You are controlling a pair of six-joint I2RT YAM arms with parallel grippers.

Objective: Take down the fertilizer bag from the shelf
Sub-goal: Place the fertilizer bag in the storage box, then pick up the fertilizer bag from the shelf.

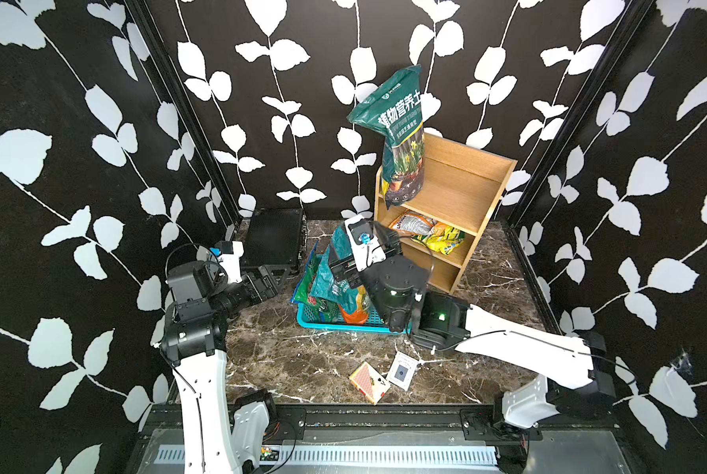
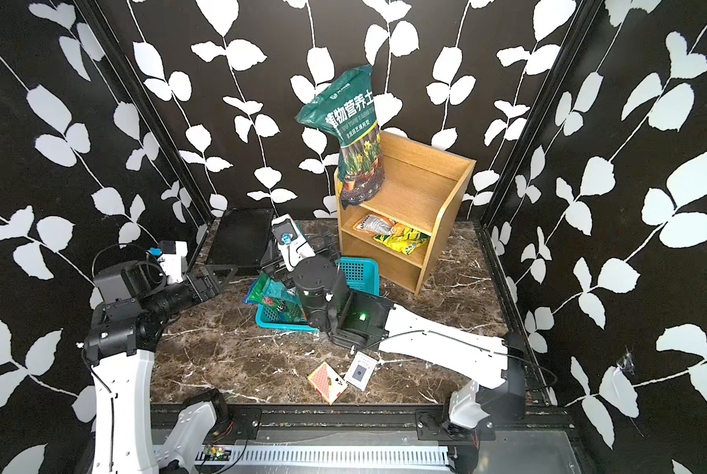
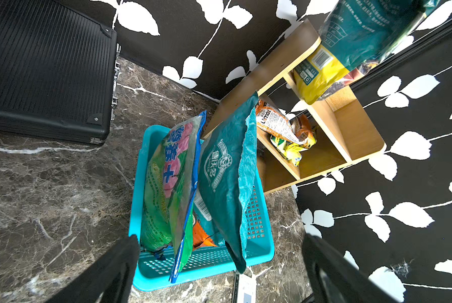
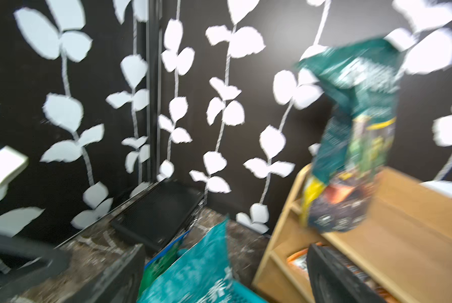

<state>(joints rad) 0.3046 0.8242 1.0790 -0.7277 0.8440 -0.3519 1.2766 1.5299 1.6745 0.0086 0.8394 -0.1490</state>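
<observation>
Blurring the whole right wrist view, motion smear leaves the print on every bag there unreadable. Even so, the right pincer (image 4: 185, 262) shows dark fingers at the lower left and lower right, spread wide and pinching nothing, with the tip of the teal bag (image 4: 201, 270) rising between them. In both top views that arm's wrist and camera cover the pincer's fingers and the right part of the turquoise basket (image 1: 335, 324) at centre frame. The left pincer (image 3: 221, 237) is likewise spread and empty, its fingers cut off by the bottom edge of the left wrist view. The teal bag stands on edge in the basket beside a green-and-pink bag (image 3: 172, 183), and the teal bag's lower part is orange. A tall green bag (image 1: 397, 127) stands upright at the left end of the top tier of the shelf (image 1: 462, 193), upper centre; the left wrist view crops it at the upper right. Small packets (image 1: 433, 234) lie on the middle tier. The tall green bag's label, plant nutrient soil, marks it as the fertilizer bag. A black case (image 1: 275, 238) sits at the back of the table (image 1: 302, 357), and a card box (image 1: 369, 381) lies near the front.
</observation>
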